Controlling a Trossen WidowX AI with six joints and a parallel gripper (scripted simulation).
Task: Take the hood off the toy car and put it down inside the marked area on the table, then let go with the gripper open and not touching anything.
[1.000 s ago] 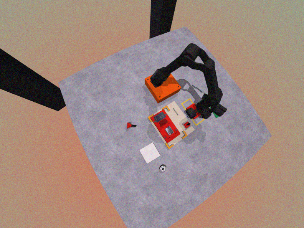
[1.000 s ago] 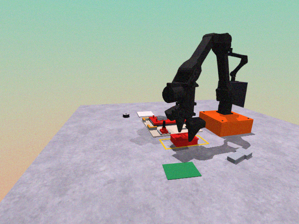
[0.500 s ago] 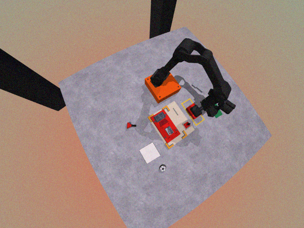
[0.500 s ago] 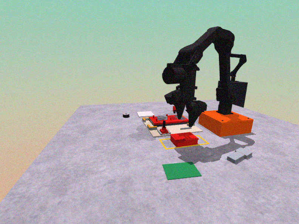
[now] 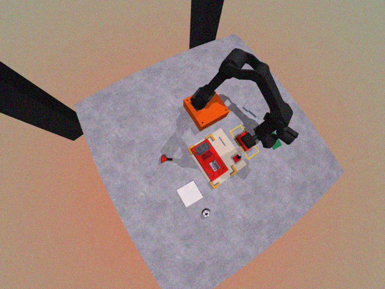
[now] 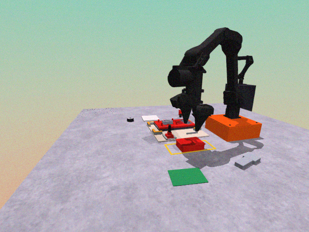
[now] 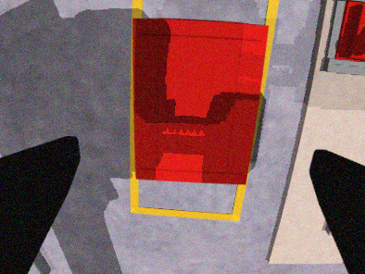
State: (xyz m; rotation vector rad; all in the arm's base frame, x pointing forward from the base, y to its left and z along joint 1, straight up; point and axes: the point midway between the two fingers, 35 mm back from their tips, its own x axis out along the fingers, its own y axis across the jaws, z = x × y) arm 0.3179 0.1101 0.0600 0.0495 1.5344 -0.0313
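Observation:
The red hood [image 5: 241, 143] [image 6: 190, 145] [image 7: 199, 65] lies flat on the table inside the yellow outline of the marked area [image 5: 235, 128] [image 6: 168, 149] [image 7: 185, 214]. Its long sides are close to the outline's long sides. My gripper [image 5: 257, 140] [image 6: 191, 126] [image 7: 195, 155] is wide open and empty, above the hood. In the exterior view its fingertips are clear of the hood, and in the wrist view they stand well out to either side. The toy car's red body [image 5: 222, 170] [image 6: 183, 124] sits without its hood on a cream board [image 5: 229, 150] [image 6: 180, 134] beside the marked area.
A red block with a black post [image 5: 236, 157] [image 6: 169, 133] stands on the board. The orange arm base [image 5: 214, 115] [image 6: 239, 133] is nearby. A green sheet [image 6: 188, 177], a grey block [image 6: 245, 162], a white square [image 5: 189, 193] and a wheel [image 5: 205, 212] lie around.

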